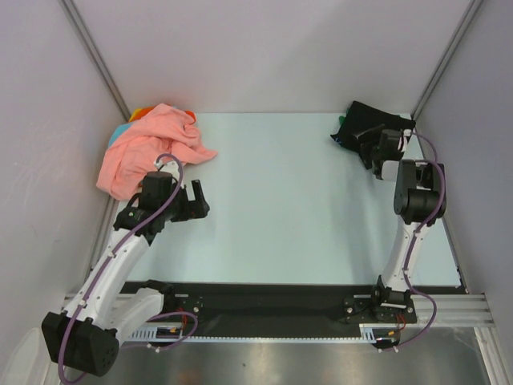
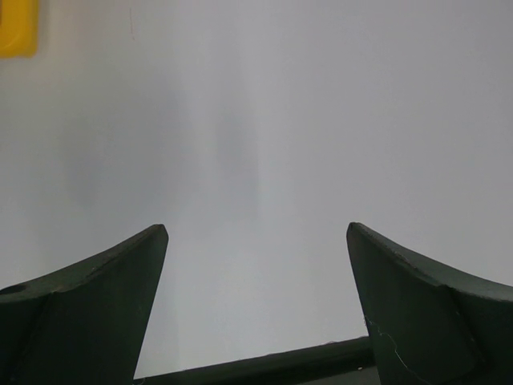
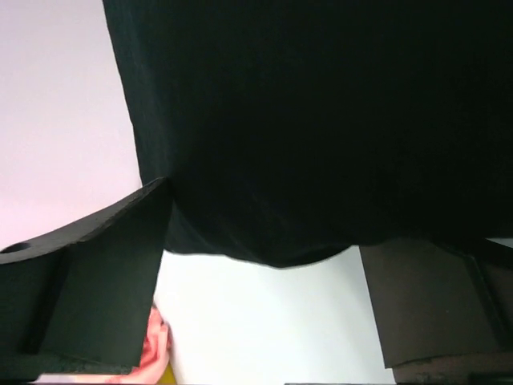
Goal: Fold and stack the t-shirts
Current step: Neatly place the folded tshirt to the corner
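A crumpled salmon-pink t-shirt [image 1: 148, 148] tops a pile at the far left of the table. Bits of orange cloth [image 1: 141, 112] and teal cloth [image 1: 119, 133] peek out behind it. A black t-shirt [image 1: 362, 122] lies bunched in the far right corner. My left gripper [image 1: 197, 200] is open and empty just right of the pile; in the left wrist view [image 2: 256, 228] only bare table shows between its fingers. My right gripper [image 1: 373, 148] is open at the black shirt's near edge. In the right wrist view [image 3: 263, 241] the black shirt [image 3: 321, 120] fills the space ahead of the fingers.
Grey walls close in the table on the left, back and right. The pale table [image 1: 288, 200] runs between the two shirt spots. A yellow patch [image 2: 16, 24] shows at the top left of the left wrist view. A bit of pink cloth [image 3: 156, 345] shows low in the right wrist view.
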